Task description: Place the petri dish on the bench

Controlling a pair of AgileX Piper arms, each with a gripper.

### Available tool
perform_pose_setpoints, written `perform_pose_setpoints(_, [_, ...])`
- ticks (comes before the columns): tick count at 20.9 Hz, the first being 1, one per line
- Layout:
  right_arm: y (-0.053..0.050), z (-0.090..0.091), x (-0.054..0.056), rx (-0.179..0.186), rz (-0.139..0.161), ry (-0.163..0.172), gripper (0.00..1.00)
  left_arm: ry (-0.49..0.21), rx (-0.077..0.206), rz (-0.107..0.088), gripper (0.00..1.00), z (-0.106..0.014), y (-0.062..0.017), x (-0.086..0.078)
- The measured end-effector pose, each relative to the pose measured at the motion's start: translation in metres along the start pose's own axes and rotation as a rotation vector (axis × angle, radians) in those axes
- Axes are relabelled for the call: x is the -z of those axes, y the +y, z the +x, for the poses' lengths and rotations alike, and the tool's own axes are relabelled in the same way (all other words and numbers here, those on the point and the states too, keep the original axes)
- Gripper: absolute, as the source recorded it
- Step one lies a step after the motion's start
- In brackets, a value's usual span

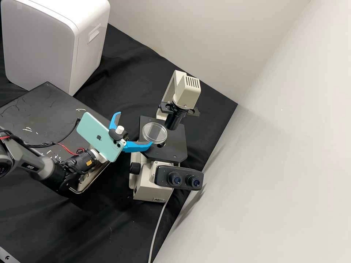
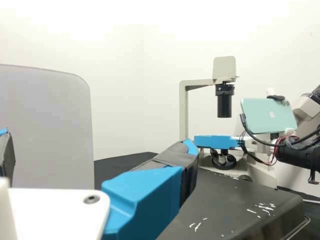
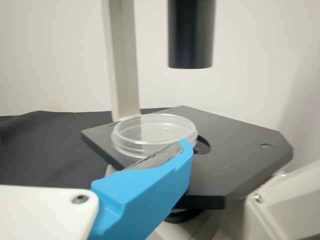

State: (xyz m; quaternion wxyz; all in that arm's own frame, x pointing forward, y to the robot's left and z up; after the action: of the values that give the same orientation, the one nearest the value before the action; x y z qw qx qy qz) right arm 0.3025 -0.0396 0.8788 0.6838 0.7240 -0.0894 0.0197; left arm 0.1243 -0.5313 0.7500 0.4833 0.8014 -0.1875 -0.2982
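The petri dish (image 1: 154, 132) sits at the edge of the microscope stage (image 1: 175, 146), just by my right gripper (image 1: 134, 128), whose fingers are spread wide. My left gripper (image 2: 95, 140) is spread wide too. The dish looks light, slippery and easy to crack, so I'd pinch its sides softly.

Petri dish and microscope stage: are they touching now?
Touching. In the right wrist view the petri dish sits flat on the black microscope stage, with no gap under its base.

Right arm (image 1: 38, 165) stretched forward, right end effector (image 1: 134, 128) splayed wide, left end effector (image 2: 95, 142) likewise spread
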Motion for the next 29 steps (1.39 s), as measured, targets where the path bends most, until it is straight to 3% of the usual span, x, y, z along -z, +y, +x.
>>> perform_pose_setpoints(3, [0.006,0.003,-0.004,-0.016,0.020,-0.012,1.00,0.001,0.004,0.000,1.00,0.000,-0.0007,0.000])
perform_pose_setpoints(11, [0.015,0.018,-0.011,-0.033,0.014,-0.039,1.00,0.005,0.007,0.003,1.00,0.000,-0.0013,0.001])
perform_pose_setpoints(16, [0.017,0.032,-0.015,-0.024,0.011,-0.057,1.00,0.013,0.018,0.005,1.00,0.001,-0.0033,0.002])
perform_pose_setpoints(29, [0.012,0.069,-0.026,-0.031,-0.042,-0.109,1.00,0.020,0.041,0.007,1.00,0.003,-0.0074,0.003])
